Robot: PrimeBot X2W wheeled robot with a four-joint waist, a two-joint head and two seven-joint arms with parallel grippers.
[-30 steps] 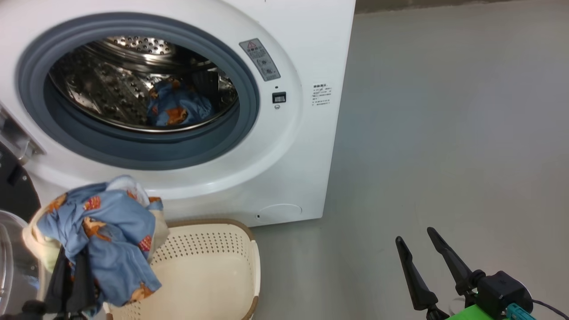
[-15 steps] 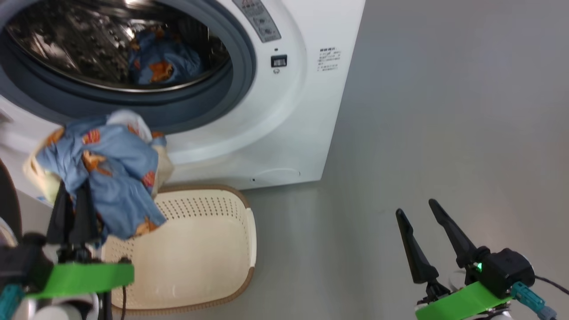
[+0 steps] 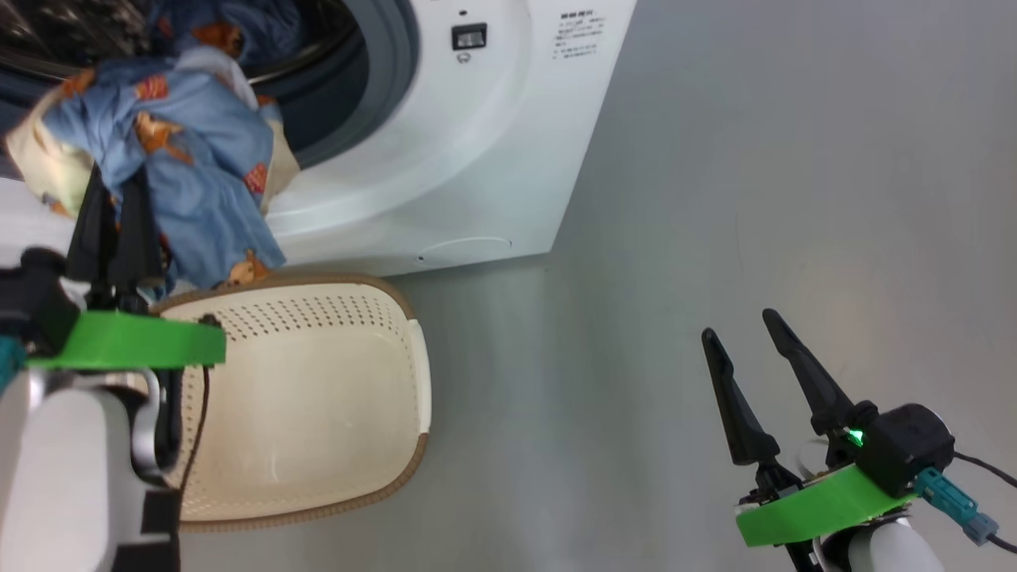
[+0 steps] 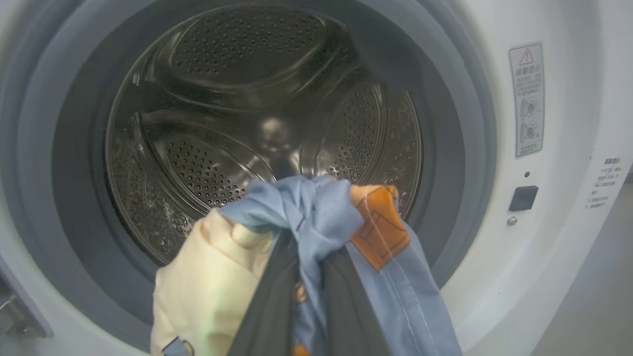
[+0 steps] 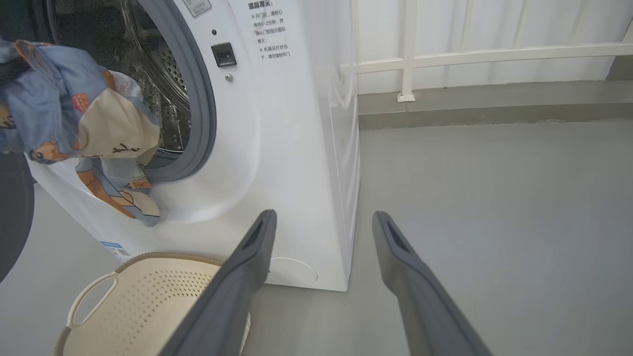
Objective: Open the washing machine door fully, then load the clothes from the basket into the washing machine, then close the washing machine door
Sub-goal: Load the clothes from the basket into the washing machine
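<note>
My left gripper (image 3: 115,199) is shut on a bundle of the clothes (image 3: 183,151), light blue with orange figures and some cream cloth. It holds them up in front of the open mouth of the washing machine (image 3: 477,159), above the basket (image 3: 318,381). In the left wrist view the clothes (image 4: 316,217) hang over my left gripper (image 4: 301,257), with the steel drum (image 4: 247,99) straight behind. Another blue piece (image 3: 230,32) lies inside the drum. The basket looks empty. My right gripper (image 3: 739,326) stands open over the floor, nothing between its fingers. The door's black rim (image 5: 12,217) shows at the left edge.
Grey floor (image 3: 755,159) stretches to the right of the machine. A white railing (image 5: 445,54) and a low ledge stand behind it. A round flap (image 3: 465,250) sits low on the machine's front, just behind the basket (image 5: 148,296).
The head camera has tilted down, so the whole picture has shifted. My left gripper has moved with the clothes, from beside the basket to the drum's mouth. The right gripper stays open.
</note>
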